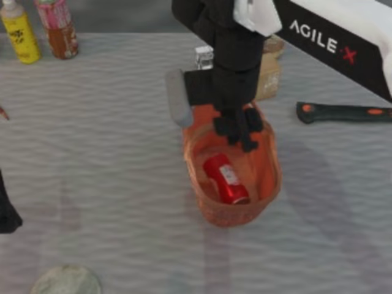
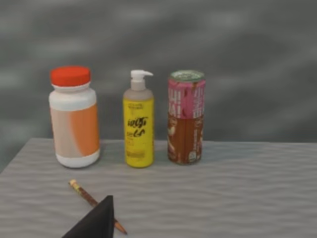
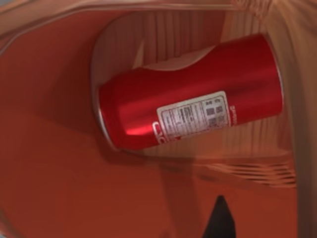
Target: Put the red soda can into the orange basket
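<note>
The red soda can [image 1: 226, 179] lies on its side on the floor of the orange basket [image 1: 272, 177], near the table's middle. In the right wrist view the can [image 3: 190, 114] lies in the upper middle of the frame, its white label up, with the woven basket wall [image 3: 49, 163] all round it. My right gripper [image 1: 240, 136] hangs open over the basket's far end, just above the rim, apart from the can; one dark fingertip [image 3: 220, 218] shows. My left gripper [image 1: 7, 215] is parked at the table's left edge, one fingertip [image 2: 96, 223] in view.
A yellow pump bottle [image 1: 20, 33] and a pink-labelled can [image 1: 58, 27] stand at the back left, with a red-lidded jar [image 2: 74, 119] and a pencil [image 2: 94, 201] nearby. My grey right wrist camera is above the basket's left. A black-handled tool [image 1: 343, 112] lies right. A tan jar [image 1: 269, 70] stands behind.
</note>
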Robot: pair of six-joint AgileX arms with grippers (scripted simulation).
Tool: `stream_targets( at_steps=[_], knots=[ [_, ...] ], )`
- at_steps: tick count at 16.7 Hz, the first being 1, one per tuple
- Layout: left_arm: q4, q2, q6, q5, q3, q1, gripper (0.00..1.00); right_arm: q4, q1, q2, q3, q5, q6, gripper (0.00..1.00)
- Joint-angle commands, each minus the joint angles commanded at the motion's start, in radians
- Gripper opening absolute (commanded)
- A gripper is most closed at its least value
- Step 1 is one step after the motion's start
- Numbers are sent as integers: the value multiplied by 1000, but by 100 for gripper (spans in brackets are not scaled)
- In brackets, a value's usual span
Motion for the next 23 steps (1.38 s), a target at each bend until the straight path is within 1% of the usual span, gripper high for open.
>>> stream_targets(
  at_steps=[2, 3, 23],
  knots=[
    [0, 0, 0, 0, 0, 0, 100, 0, 0, 0, 0, 0, 0, 2],
    [0, 0, 0, 0, 0, 0, 100, 0, 0, 0, 0, 0, 0, 0],
    [0, 0, 0, 0, 0, 0, 100, 0, 0, 0, 0, 0, 0, 0]
  ],
)
